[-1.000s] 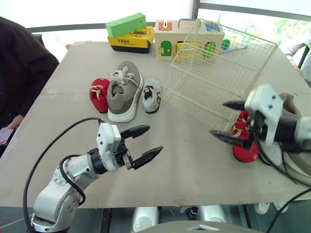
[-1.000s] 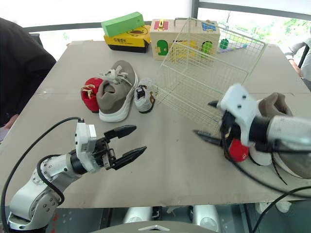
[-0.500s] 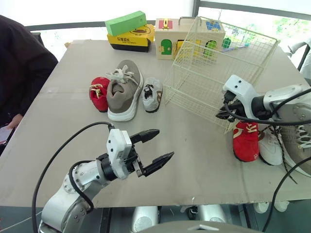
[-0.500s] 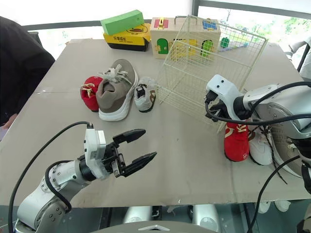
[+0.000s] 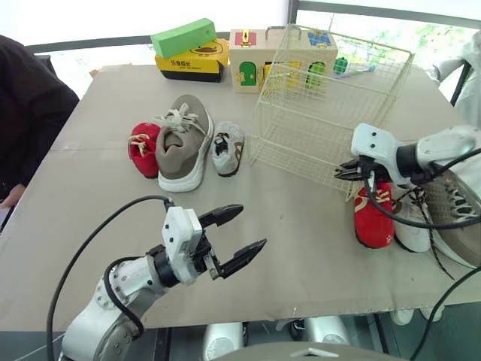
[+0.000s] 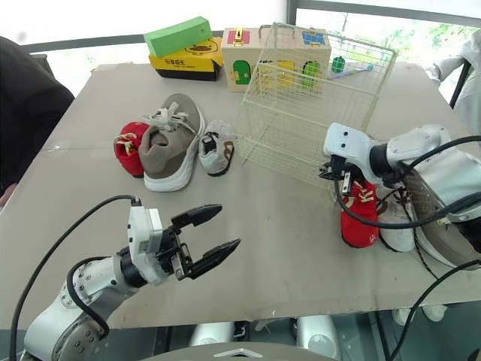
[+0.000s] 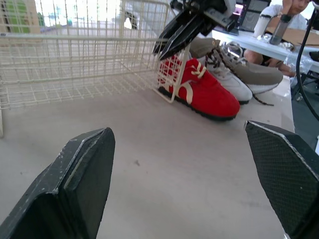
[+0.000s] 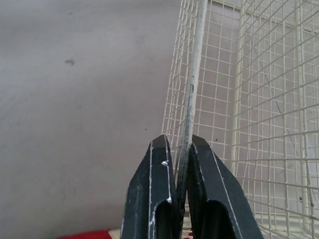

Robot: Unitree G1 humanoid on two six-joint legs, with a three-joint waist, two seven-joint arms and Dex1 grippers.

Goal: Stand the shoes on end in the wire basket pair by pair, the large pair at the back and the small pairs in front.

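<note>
The cream wire basket (image 5: pixel 331 98) stands tilted at the table's back right. My right gripper (image 5: pixel 347 171) is shut on the wire (image 8: pixel 192 94) at its near lower corner, right above a small red shoe (image 5: pixel 373 219). Beside that shoe lie a small white shoe (image 5: pixel 412 228) and a large taupe shoe (image 5: pixel 456 218). At the table's left middle lie another small red shoe (image 5: pixel 143 147), a large taupe shoe (image 5: pixel 181 143) and a small grey shoe (image 5: pixel 226 148). My left gripper (image 5: pixel 239 236) hovers open over the near table, holding nothing.
A green box (image 5: pixel 183 37) on a yellow box (image 5: pixel 188 65) and a wooden toy box (image 5: pixel 252 60) stand along the table's back edge. A person in a dark sleeve (image 5: pixel 26 113) sits at the left. The table's front edge runs just below my left gripper.
My right gripper, open over the red shoe a second ago, has moved to the basket's near corner and shut on its wire. The left gripper has shifted slightly to the right.
</note>
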